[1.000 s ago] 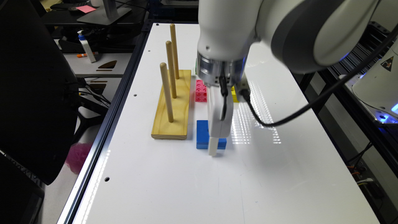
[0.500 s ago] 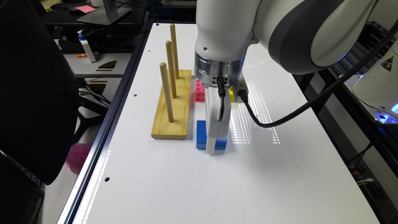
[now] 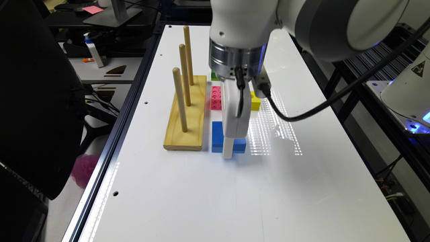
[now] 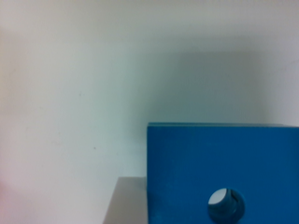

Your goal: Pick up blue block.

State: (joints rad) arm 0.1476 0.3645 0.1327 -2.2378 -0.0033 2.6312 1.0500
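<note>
The blue block [image 3: 217,136] is held in my gripper just above the white table [image 3: 201,195], just off the near end of the wooden peg board. My gripper [image 3: 228,152] is a little above the table, right over the block's middle and hiding much of its top. In the wrist view the blue block [image 4: 224,163] sits very close, its round centre hole [image 4: 225,205] plain to see, with a blurred grey shape [image 4: 126,200] against one of its edges.
A wooden base [image 3: 188,114] with three upright pegs [image 3: 180,99] stands directly beside the block on the exterior view's left. Behind the gripper lie a pink block [image 3: 216,98], a yellow block [image 3: 255,101] and a green block [image 3: 214,76]. The table edge [image 3: 111,161] runs on the left.
The gripper has shifted slightly toward the exterior view's left and farther over the blue block. The block has been lifted a little.
</note>
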